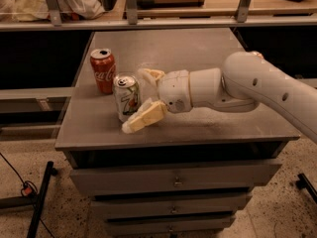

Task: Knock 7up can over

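While the 7up can (pixel 126 96) stands upright, the gripper (pixel 134 101) sits just right of it, fingers spread wide and holding nothing. Coke can (pixel 103 70) stands behind-left of it.

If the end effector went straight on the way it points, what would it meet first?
Most likely the 7up can: the open end effector points at it, one finger behind it, one in front. Depth is hard to judge.
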`<move>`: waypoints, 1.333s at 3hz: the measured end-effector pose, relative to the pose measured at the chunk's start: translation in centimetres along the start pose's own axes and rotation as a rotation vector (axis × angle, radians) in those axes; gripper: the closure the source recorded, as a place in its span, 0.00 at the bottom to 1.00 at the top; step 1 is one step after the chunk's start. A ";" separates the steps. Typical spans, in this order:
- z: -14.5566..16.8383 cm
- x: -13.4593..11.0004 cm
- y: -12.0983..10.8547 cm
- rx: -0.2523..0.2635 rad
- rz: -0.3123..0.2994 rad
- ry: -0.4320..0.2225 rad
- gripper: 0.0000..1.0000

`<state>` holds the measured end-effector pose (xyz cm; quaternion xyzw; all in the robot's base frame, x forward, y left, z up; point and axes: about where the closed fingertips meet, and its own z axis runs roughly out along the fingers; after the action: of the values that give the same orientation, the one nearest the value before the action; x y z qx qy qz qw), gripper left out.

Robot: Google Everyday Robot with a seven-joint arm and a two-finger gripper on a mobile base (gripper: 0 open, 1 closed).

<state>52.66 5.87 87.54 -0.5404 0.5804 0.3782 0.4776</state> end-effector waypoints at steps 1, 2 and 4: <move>1.4 -0.1 0.4 -0.007 0.003 -0.038 0.16; 2.2 0.4 0.6 -0.001 0.027 -0.059 0.35; 1.4 1.8 -0.6 0.038 0.111 -0.106 0.66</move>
<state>53.56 6.63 85.52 -0.4776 0.5903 0.4211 0.4961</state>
